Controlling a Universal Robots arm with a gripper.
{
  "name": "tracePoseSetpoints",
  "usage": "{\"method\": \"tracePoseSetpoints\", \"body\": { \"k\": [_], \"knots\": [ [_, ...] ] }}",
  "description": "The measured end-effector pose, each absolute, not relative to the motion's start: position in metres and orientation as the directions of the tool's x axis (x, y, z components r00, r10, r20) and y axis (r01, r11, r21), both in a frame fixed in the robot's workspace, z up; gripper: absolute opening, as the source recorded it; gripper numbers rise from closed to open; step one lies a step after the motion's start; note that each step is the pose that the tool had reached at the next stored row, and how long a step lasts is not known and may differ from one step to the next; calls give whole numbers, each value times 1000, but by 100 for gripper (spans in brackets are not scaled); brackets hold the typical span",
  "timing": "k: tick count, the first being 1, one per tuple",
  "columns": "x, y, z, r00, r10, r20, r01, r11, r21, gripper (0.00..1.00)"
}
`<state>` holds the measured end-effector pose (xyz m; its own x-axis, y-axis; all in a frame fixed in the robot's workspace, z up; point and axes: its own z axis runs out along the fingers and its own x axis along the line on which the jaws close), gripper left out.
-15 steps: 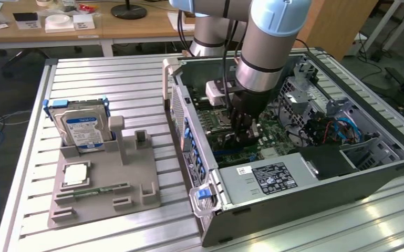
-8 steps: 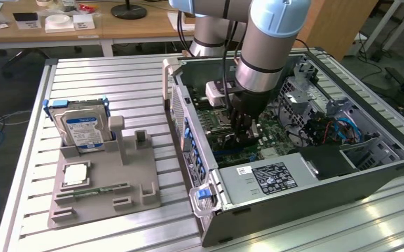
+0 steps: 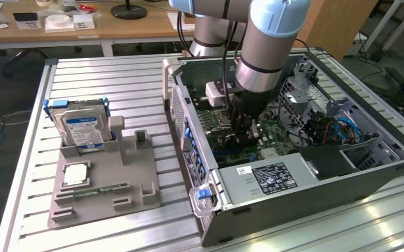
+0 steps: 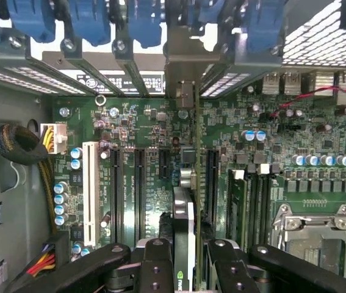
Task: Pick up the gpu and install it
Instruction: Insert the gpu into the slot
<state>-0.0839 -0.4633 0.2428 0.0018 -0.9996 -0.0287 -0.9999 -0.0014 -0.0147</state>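
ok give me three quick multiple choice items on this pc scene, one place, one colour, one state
1. Where is the hard drive?
A in the computer case
B standing in the grey holder
C in the tool

2. What colour is the odd long slot on the motherboard?
A white
B red
C yellow

3. What is the tool doing?
A open over the holder
B shut on the gpu inside the case
C shut on the hard drive

Answers:
1 B, it stands upright in the holder, outside the case.
2 A, it is white beside black slots.
3 B, the card sits edge-on between the fingers, over the motherboard.
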Motion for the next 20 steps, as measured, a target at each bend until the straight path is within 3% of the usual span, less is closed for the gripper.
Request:
{"method": "tracePoseSetpoints", "body": {
  "k": [20],
  "knots": [
    [-84,-463,245,2,-1000,-30,-1000,-2,-15,27]
  ]
}}
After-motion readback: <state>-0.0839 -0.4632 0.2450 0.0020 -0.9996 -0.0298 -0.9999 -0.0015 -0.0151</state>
